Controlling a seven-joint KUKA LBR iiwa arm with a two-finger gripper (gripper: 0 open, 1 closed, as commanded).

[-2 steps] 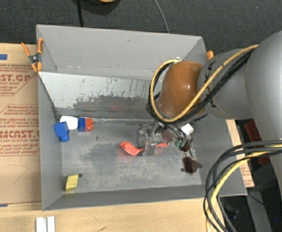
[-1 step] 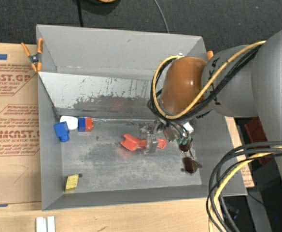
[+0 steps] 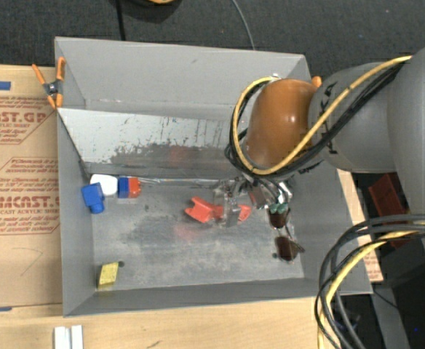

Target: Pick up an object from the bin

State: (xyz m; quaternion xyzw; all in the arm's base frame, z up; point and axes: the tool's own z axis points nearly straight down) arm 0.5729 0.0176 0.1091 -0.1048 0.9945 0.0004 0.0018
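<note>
My gripper (image 3: 231,201) is down near the bin floor, right of the middle, under the arm's orange cover. A small red piece (image 3: 198,211) lies on the floor just to its left, touching or nearly touching it. A second small red piece (image 3: 244,211) sits right beside the gripper on its right. Whether either red piece is held, I cannot tell. A dark brown thing (image 3: 287,249) lies lower right of the gripper, near the bin's right wall.
At the left of the bin a blue block (image 3: 92,197), a white cylinder (image 3: 108,186) and a red-orange block (image 3: 129,187) sit close together. A yellow block (image 3: 108,275) lies in the near-left corner. The arm and its cables cover the bin's right side.
</note>
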